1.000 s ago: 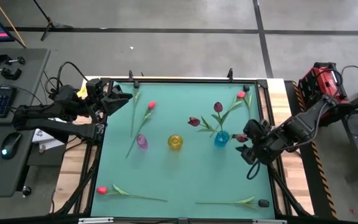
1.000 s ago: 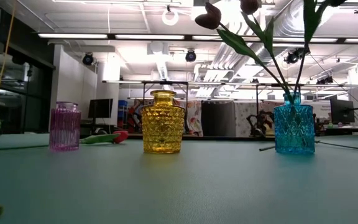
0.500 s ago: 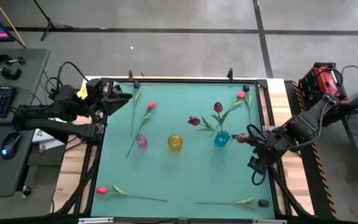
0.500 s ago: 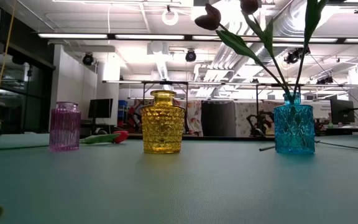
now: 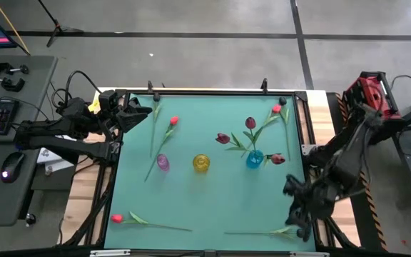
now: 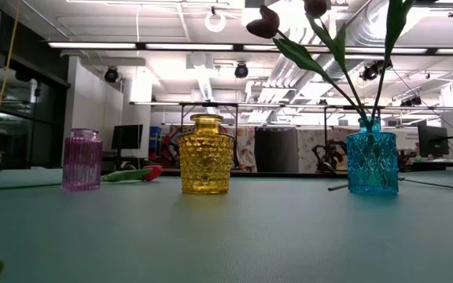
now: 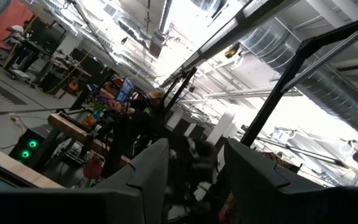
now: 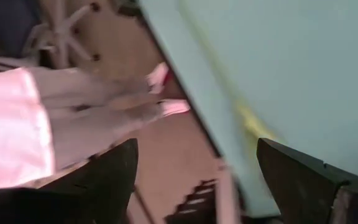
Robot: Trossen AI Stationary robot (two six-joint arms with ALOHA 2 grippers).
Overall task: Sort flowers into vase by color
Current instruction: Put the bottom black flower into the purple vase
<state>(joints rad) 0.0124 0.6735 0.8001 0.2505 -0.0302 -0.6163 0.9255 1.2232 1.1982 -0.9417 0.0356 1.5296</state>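
The right tool (image 5: 300, 214) has moved away from the blue vase (image 5: 255, 158), where it was a second ago, toward the 5 o'clock corner of the green tabletop (image 5: 212, 200). It now hangs above the near-right edge, and its fingers (image 8: 303, 177) stand wide apart with nothing between them. In the right wrist view the picture is blurred by motion, and the tabletop edge can be seen, with the floor and a person's legs beyond it. The left tool (image 5: 143, 111) has not moved; it waits at the 10 o'clock corner, fingers (image 7: 148, 171) partly apart and holding nothing.

Just beside the right tool, a near-black tulip (image 5: 270, 232) lies flat along the near edge, its long axis running from 9 to 3 o'clock with the bud at the 3 o'clock end. The blue vase holds three dark maroon tulips (image 5: 250, 123) that lean outward to 9, 12 and 3 o'clock; the low view shows their green stems rising tilted from the neck. A red-pink tulip (image 5: 276, 109) lies at 1 o'clock behind that vase. Another red-pink tulip (image 5: 173, 121) lies at 11 o'clock, stem pointing to 7 o'clock toward the pink vase (image 5: 163, 162). A third red-pink tulip (image 5: 117, 218) lies at 7 o'clock, stem pointing to 3 o'clock. The yellow vase (image 5: 201, 163) stands in the middle, empty.
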